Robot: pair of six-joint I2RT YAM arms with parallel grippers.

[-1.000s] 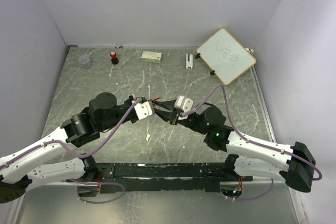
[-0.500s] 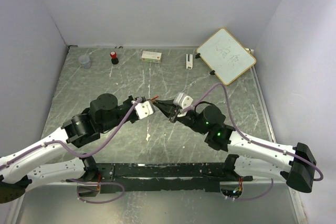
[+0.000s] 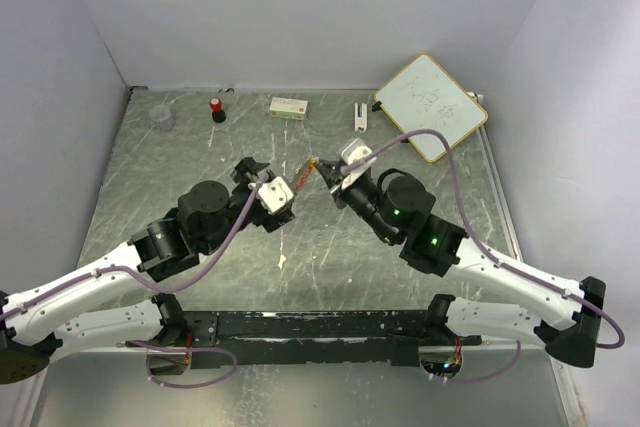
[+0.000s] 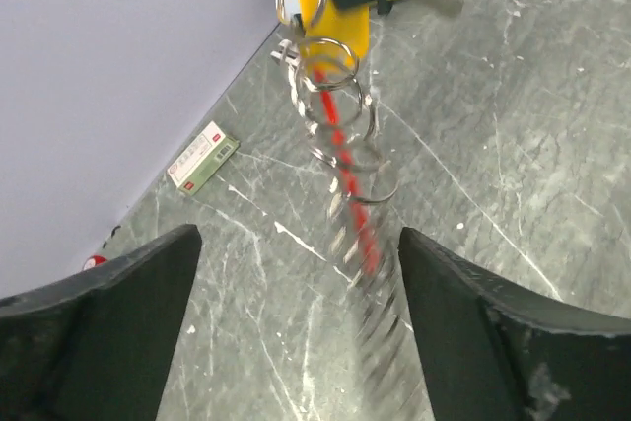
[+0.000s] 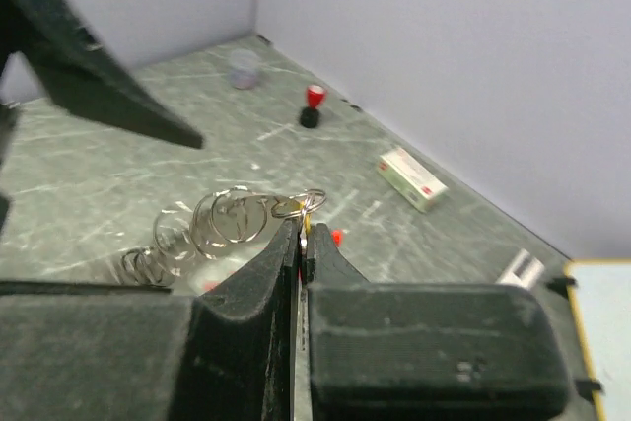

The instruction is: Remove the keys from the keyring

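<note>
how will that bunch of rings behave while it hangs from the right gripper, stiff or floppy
Probably floppy: the keyring dangles as linked loops from the shut right gripper, its lower end blurred, so likely swinging. Likely light, since a fingertip pinch carries it.

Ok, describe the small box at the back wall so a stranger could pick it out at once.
Start at the whiteboard in the far right corner and follow the back wall leftward. Past a small white piece lies the box: flat, white and green, unlike the red-capped bottle beyond it.
</note>
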